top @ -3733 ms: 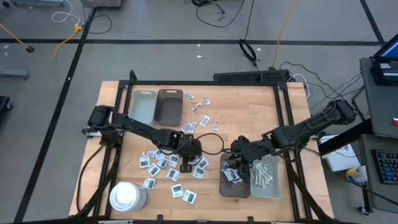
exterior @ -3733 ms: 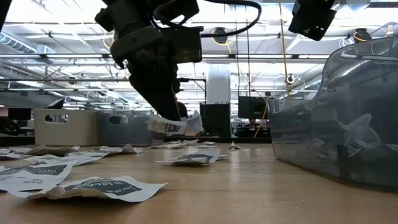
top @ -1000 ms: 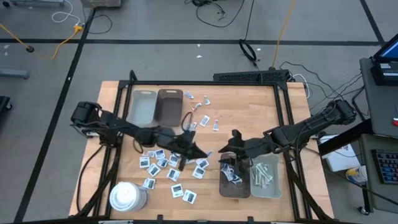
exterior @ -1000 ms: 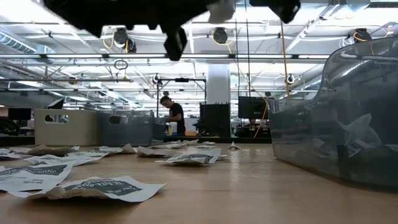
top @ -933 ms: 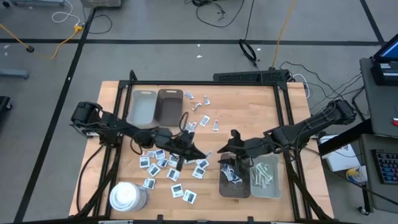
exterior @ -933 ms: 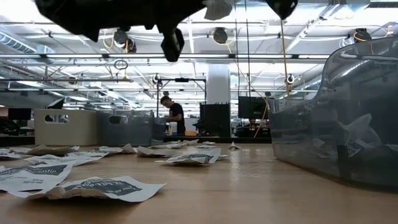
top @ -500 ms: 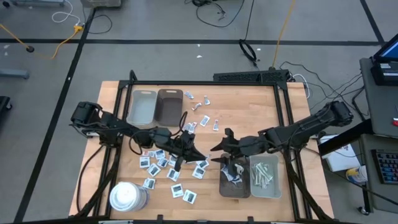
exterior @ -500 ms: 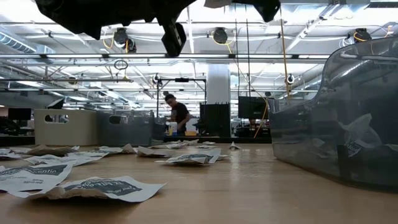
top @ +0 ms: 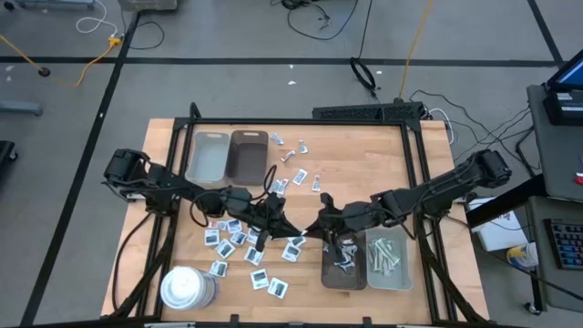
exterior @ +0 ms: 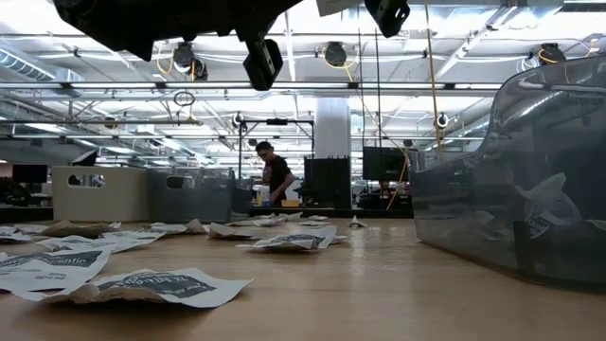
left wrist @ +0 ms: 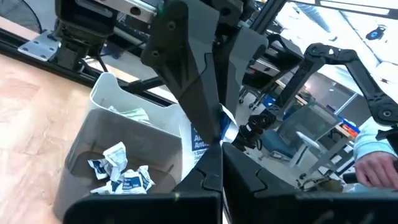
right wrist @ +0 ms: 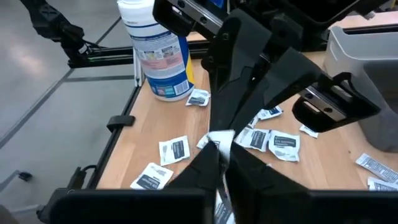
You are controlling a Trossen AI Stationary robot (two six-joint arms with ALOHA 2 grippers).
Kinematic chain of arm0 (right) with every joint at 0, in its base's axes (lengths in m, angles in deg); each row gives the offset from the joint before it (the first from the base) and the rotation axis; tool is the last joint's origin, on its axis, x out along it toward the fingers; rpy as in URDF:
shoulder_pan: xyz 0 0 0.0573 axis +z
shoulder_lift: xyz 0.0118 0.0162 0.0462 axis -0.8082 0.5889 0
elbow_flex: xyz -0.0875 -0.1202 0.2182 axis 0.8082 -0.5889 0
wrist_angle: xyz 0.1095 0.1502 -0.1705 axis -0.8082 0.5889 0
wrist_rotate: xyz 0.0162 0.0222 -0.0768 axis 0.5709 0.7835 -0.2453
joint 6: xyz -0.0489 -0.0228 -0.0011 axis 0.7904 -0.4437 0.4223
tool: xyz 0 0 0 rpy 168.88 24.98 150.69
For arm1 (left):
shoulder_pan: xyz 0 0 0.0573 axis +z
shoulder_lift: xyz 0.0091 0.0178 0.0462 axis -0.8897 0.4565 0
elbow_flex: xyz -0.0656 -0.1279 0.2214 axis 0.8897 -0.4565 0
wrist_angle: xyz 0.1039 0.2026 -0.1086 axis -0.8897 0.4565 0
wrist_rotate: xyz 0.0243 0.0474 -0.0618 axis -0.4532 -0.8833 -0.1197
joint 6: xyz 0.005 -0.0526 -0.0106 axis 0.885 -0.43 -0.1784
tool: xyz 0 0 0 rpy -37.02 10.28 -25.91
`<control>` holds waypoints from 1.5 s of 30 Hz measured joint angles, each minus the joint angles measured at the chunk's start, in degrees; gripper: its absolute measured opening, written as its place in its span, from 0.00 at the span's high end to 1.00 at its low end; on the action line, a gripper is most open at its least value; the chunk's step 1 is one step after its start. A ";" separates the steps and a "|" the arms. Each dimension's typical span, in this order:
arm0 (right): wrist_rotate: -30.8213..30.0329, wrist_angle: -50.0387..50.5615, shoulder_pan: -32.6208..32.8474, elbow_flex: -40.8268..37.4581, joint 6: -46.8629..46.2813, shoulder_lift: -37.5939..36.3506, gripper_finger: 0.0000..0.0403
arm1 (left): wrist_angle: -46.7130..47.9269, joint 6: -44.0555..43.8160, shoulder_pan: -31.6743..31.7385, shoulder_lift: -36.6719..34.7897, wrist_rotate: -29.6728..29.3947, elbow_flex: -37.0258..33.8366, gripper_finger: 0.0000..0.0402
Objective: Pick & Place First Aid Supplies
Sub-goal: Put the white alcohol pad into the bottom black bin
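Observation:
One white packet with blue print point(top: 301, 227) hangs in the air between my two grippers near the table's middle. My left gripper point(top: 293, 228) comes from the left and is shut on it. My right gripper point(top: 309, 229) comes from the right and is shut on it too. The two pairs of fingers meet tip to tip. Several more packets point(top: 239, 240) lie flat on the wood below and left of the grippers, and others point(top: 296, 166) lie farther back. A brown tray point(top: 328, 273) at the near right holds crumpled packets. My left gripper pinches the packet's one edge point(left wrist: 204, 144) between its two fingertips, coming about level from the table's left. The packet is lifted clear of the table. My right gripper pinches the packet's opposite edge point(right wrist: 217, 139) between its fingertips, coming from the table's right and slanting slightly down.
A grey tray point(top: 402, 271) with pale strips stands beside the brown one. Another grey tray point(top: 209, 157) and brown tray point(top: 248, 157) stand at the far left. A white cylinder point(top: 187, 288) stands at the near left. A person moves in the room behind.
My right gripper has moved toward the table's left and a little up, up to my left gripper, and has shut on the packet held there. My left gripper has risen, still shut on the packet.

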 joint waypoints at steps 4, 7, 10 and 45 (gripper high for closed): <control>-0.01 0.50 0.00 0.00 -1.00 -0.14 0.99 | 0.00 -1.01 0.02 -0.01 0.41 0.00 0.99; 1.60 2.44 -0.05 0.00 -2.67 -1.19 1.00 | -0.17 -3.64 0.34 0.01 0.41 0.02 0.95; 4.86 6.69 -0.31 0.04 -6.19 -2.05 1.00 | -0.20 -6.55 1.05 0.01 0.40 0.02 0.89; 15.99 21.88 4.17 -11.64 -29.92 -3.12 1.00 | -0.02 -9.71 1.99 0.01 0.64 0.02 0.68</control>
